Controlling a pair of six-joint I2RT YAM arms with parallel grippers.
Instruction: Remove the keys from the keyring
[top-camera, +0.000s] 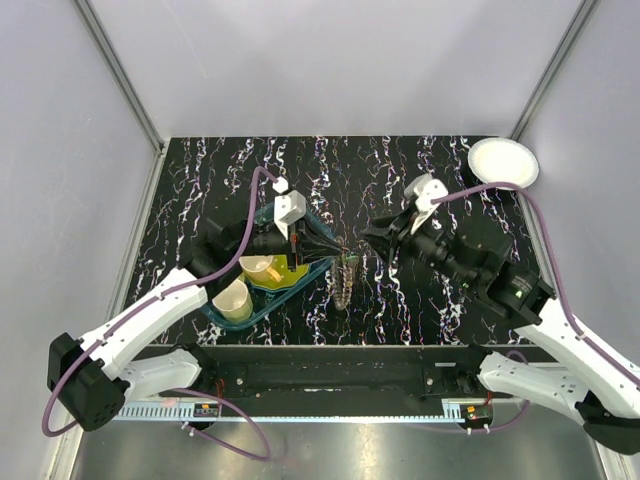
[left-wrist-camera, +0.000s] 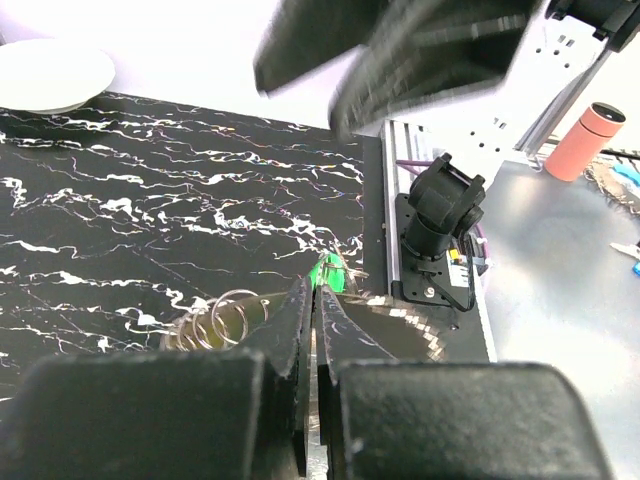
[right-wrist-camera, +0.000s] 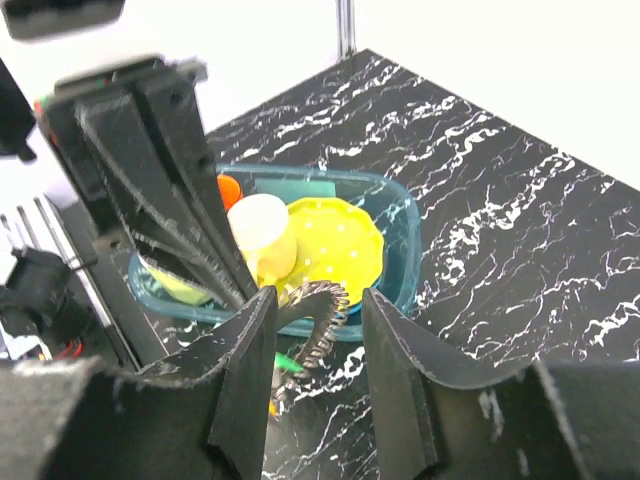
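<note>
Top view: left gripper (top-camera: 336, 251) clenched on the top of the keyring (top-camera: 345, 283), which hangs between both grippers.

Left wrist: fingers (left-wrist-camera: 297, 330) pressed together, rings (left-wrist-camera: 222, 322) just left of the tips.

Right wrist: right gripper (right-wrist-camera: 318, 300) released, jaws flanking the keyring (right-wrist-camera: 322, 325). Teal tray (right-wrist-camera: 408, 250) lies beyond.

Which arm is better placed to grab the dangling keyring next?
Right, probably: the right gripper is open and facing the keyring, while the left gripper is shut on it, holding it up.
</note>
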